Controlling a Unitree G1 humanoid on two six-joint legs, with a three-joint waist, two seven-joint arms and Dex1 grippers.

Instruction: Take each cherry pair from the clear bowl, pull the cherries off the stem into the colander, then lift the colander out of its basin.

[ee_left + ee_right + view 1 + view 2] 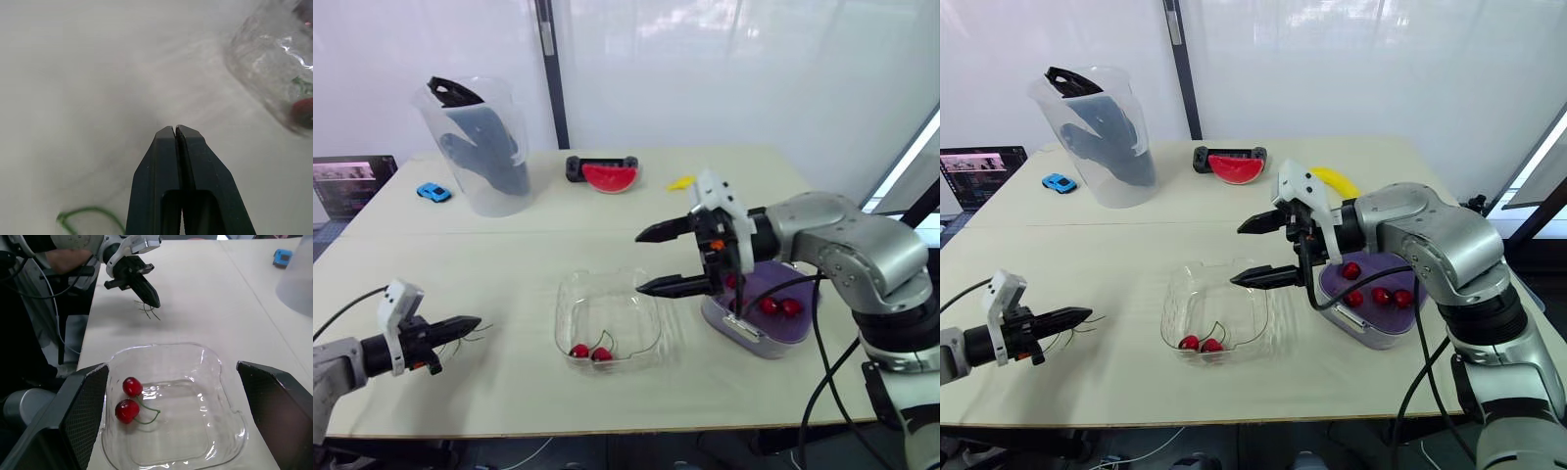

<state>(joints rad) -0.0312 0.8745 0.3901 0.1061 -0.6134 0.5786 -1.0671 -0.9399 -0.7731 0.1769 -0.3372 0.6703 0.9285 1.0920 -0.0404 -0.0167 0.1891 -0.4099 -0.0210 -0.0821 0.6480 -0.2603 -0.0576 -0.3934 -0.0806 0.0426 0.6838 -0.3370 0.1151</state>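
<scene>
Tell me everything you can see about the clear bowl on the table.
The clear bowl is a shallow, squarish dish with rounded corners and a wavy rim, looking like transparent plastic. It sits upright on the pale table, apart from the purple basin on the robot's right. Inside lies one cherry pair, two red cherries on a green stem, toward the robot's side. The open right pincer hovers over it without touching.

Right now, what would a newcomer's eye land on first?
The right end effector, wide open, hangs over the clear bowl mid-table, where one cherry pair lies. Loose red cherries sit in the purple colander on the right; the shut left end effector is beside green stems.
</scene>
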